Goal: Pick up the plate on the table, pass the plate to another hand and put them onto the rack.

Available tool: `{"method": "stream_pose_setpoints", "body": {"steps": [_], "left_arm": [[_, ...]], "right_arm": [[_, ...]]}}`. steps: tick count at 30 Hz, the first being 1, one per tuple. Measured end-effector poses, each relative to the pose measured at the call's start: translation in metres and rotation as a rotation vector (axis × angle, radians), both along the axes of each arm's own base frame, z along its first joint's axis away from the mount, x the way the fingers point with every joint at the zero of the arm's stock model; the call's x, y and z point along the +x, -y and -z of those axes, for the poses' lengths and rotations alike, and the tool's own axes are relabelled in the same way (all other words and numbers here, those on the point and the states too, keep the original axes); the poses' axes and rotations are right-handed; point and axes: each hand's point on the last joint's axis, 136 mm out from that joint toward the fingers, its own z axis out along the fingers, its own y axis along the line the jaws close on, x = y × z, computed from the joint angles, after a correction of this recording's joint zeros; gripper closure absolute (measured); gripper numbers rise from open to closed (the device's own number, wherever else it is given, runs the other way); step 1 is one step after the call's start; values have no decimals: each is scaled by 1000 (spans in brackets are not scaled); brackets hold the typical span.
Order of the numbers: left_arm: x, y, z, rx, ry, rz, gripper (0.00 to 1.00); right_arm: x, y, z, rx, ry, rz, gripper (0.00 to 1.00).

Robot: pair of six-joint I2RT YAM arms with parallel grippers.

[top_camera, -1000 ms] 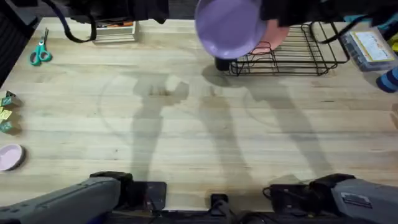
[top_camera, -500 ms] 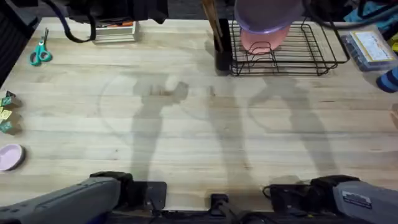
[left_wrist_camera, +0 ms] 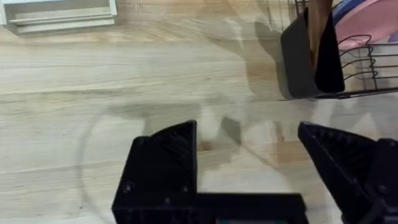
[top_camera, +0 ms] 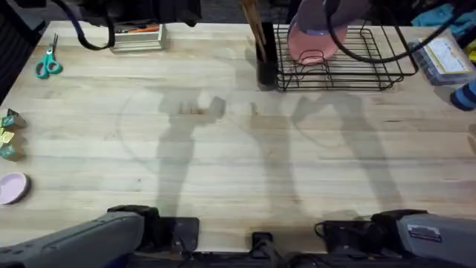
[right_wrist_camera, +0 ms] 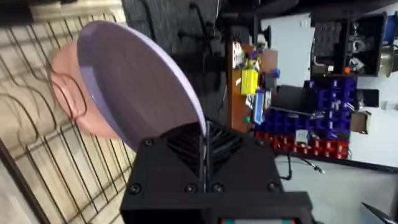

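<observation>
Placement step in hand: my right hand is clamped on the rim of the lavender plate, fingers pressed together on its edge, and holds it on edge above the black wire rack. From the overhead view the plate sits at the far edge of the worktop, over the left part of the rack, partly hidden by my arm. A salmon-pink plate stands in the rack just behind the lavender one; the two look close, but I cannot tell whether they touch. My left hand is spread wide with nothing between the fingers, hanging above bare worktop near the rack's corner, where a dark utensil holder stands. I judge the handover finished, since the plate is in the right hand and the left is free; only the set-down remains. Next move, as I read it: lower the plate on edge into a free slot beside the pink plate, keeping it upright so the rim drops between two wires, and let go only once the wires carry it. Risk: knocking the pink plate, or the rim landing on top of a wire and the plate rolling out when released. Scissors and a small pink dish lie well apart at the left, clear of the work.
</observation>
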Motion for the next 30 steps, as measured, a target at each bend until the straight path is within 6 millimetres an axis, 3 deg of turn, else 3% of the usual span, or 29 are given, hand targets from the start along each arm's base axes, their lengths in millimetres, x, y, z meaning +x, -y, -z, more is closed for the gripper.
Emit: {"method": "stream_pose_setpoints", "body": {"steps": [3,4,14,30], "left_arm": [[0,0,0,0,0,0,6],[0,0,0,0,0,0,7],[0,0,0,0,0,0,7],[0,0,0,0,0,0,7]], "right_arm": [[10,6,12,-54,-10,24,970],[19,7,24,-71,-26,29,970],[40,12,65,-102,-94,62,971],[52,16,109,-130,-185,86,970]]}}
